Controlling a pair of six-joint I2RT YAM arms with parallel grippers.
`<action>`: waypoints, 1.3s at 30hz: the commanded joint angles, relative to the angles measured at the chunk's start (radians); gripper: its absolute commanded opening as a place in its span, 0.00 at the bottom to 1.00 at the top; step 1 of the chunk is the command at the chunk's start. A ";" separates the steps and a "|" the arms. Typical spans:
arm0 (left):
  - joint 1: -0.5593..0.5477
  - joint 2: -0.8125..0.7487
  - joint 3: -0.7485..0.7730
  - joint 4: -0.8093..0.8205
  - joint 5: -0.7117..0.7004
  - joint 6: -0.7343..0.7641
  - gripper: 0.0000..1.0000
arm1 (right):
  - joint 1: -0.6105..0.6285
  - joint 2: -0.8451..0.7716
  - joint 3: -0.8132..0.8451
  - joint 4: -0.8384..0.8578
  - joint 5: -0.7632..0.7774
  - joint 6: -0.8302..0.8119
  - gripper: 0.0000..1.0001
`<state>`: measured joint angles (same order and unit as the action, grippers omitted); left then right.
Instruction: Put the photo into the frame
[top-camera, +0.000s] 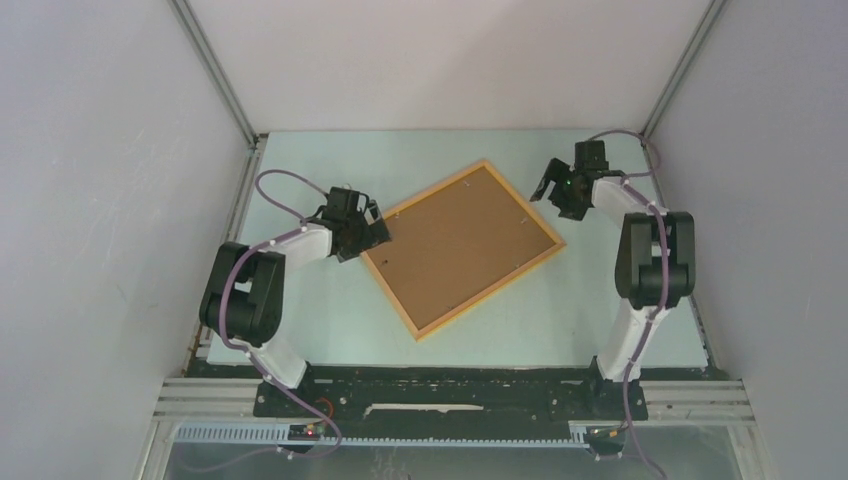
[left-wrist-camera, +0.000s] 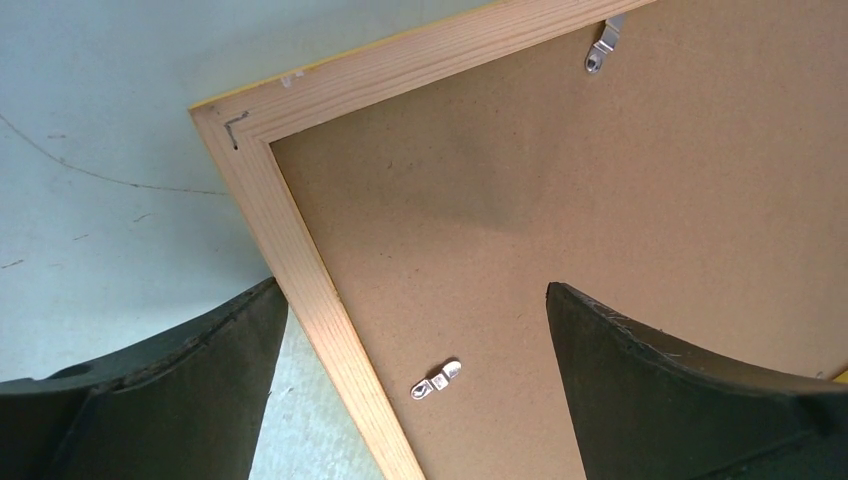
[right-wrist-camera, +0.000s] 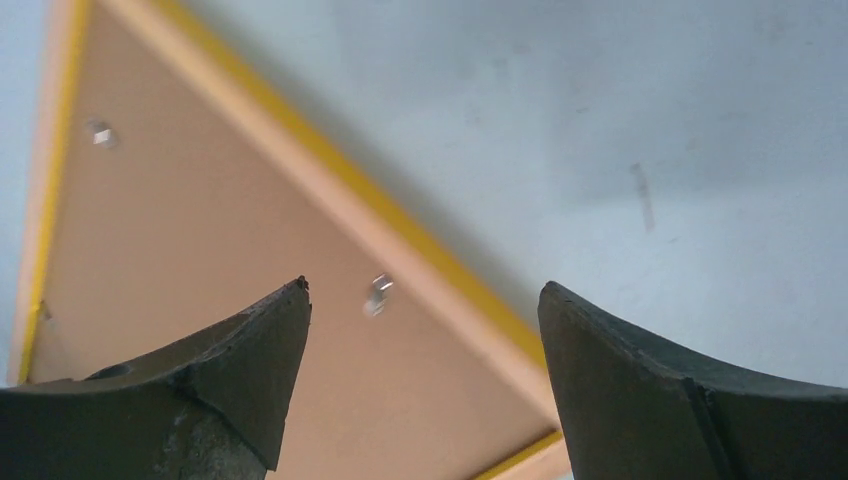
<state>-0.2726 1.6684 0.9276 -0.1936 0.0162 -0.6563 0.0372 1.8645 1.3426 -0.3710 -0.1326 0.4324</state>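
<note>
Presently the chief hazard sits at the left corner of the frame (top-camera: 490, 292) in the top view. The left jaws stand wide open and empty. The left wrist view shows one over the bare surface (top-camera: 330, 330) and the other over the backing board (top-camera: 462, 245), with the frame's rail passing between them. Contact with the wood cannot be confirmed. The frame appears to lie loose, so a closing or dragging move from here would likely slide or turn it. A pinch on the thin rail could also lift that corner.

The right jaws are likewise open and empty at the upper right of the top view, apart from the frame's nearest corner. A sweep toward the centre could strike that corner.

The photo is not visible in any view. Whether it lies under the board cannot be told, so completion is unverified.

Condition of the frame:
- It lies back-up at the centre of the surface, turned diagonally.
- The rails are pale wood with a yellow outer edge.
- The brown board fills the opening.
- Small metal tabs (left-wrist-camera: 437, 379) sit along the inner edges.
</note>
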 joint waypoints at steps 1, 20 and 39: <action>-0.010 0.031 -0.018 0.066 0.095 -0.031 1.00 | -0.089 0.123 0.079 -0.072 -0.187 0.002 0.88; -0.037 0.183 0.362 -0.255 -0.012 0.185 1.00 | -0.114 -0.277 -0.605 0.276 -0.144 0.160 0.68; -0.111 0.132 0.239 -0.294 -0.105 0.258 0.59 | -0.110 -0.245 -0.596 0.295 -0.187 0.148 0.67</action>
<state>-0.3733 1.7954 1.1858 -0.4969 -0.0429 -0.4080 -0.0849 1.5963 0.7540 -0.0681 -0.3061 0.5785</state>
